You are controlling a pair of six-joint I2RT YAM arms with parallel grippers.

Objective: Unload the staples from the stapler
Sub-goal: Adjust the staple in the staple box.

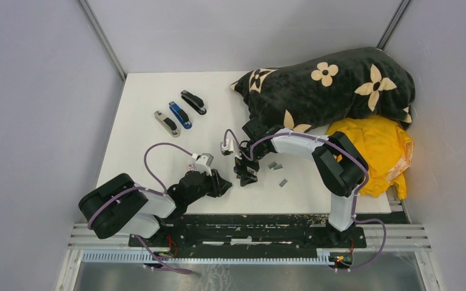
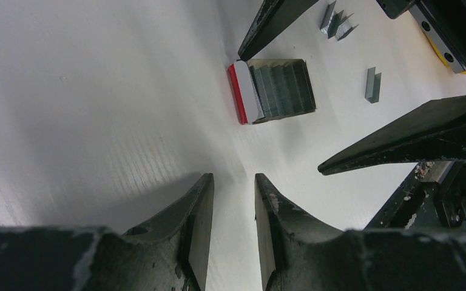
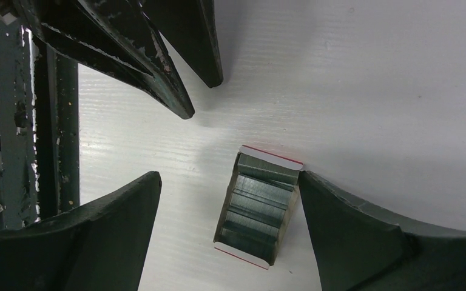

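Three staplers lie closed at the table's far left: grey (image 1: pixel 167 123), blue (image 1: pixel 180 115) and black (image 1: pixel 193 102), well away from both grippers. Loose grey staples (image 1: pixel 273 165) (image 2: pixel 372 83) lie on the white table, right of the grippers. My right gripper (image 1: pixel 247 174) (image 3: pixel 229 182) is open wide, straddling a small white-and-red box (image 3: pixel 260 206) (image 2: pixel 276 90) full of staple strips; its right finger touches the box's edge. Just left of it, my left gripper (image 1: pixel 223 183) (image 2: pixel 233 177) hovers low with a narrow gap and nothing between its fingers.
A black blanket with cream flowers (image 1: pixel 334 85) fills the far right of the table. A yellow cloth (image 1: pixel 376 148) lies beside it, near the right arm's elbow. The dark mounting rail (image 1: pixel 249 233) runs along the near edge.
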